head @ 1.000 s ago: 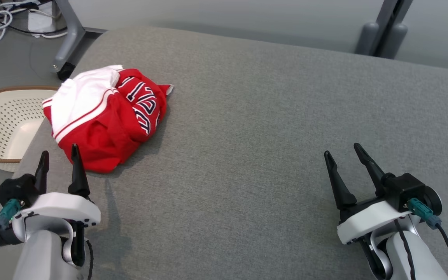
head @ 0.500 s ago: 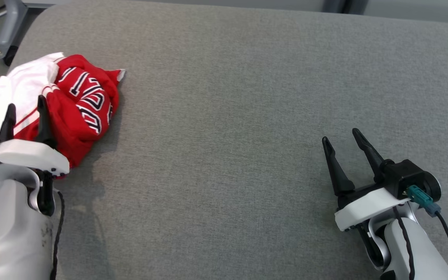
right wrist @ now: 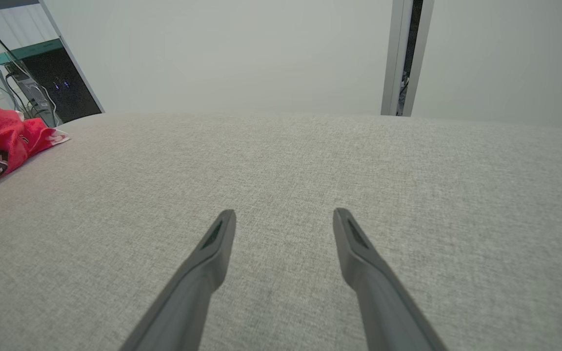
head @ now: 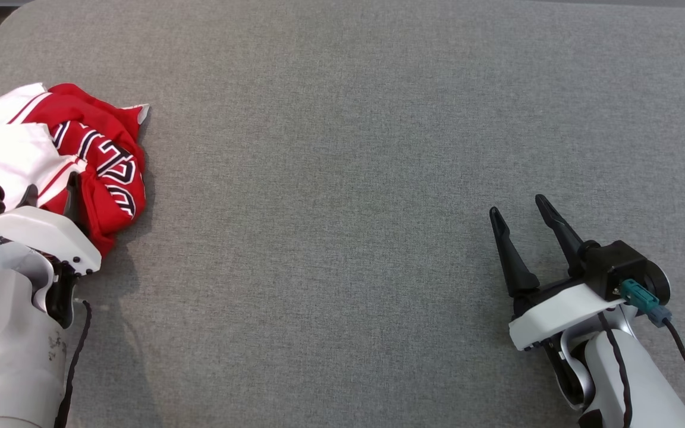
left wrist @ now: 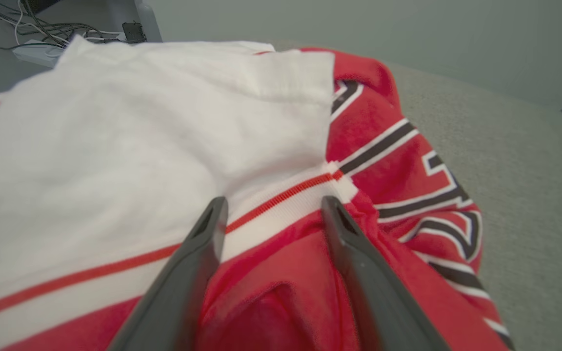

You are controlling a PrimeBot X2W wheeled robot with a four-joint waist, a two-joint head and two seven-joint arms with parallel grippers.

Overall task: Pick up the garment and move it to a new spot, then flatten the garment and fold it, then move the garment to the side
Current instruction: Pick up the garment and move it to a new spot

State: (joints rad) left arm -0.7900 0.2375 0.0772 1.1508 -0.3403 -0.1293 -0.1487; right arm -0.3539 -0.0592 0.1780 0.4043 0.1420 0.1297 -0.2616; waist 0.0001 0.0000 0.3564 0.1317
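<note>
Left gripper [left wrist: 273, 204] has been advanced onto garment [head: 104, 178], jaws apart astride its white-red seam. Garment is bunched at table [head: 342, 178] left edge. Right gripper [head: 516, 203] is held near right edge, jaws apart.

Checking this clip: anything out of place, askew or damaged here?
Nothing damaged or spilled. The red and white garment lies bunched in a heap at the left side of the grey surface, not flat, with the open left claw over it. The right claw is open above bare surface.
</note>
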